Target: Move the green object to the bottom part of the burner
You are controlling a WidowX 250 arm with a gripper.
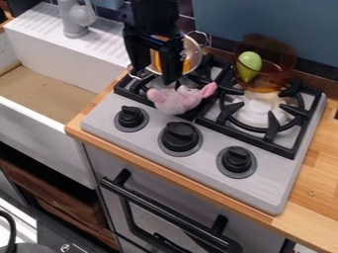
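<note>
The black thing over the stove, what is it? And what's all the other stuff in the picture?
That's a robot arm. Its claw has two fingers, spread apart, and I can't see anything held in them. One camera looks down at a slant on a stove with three black knobs.

A fuzzy pink toy lies on the left burner, below the claw. Behind the claw is a silver pot with something orange showing. At the back right, a see-through brown pot seems to hold a green thing. A white sink is on the left.
</note>
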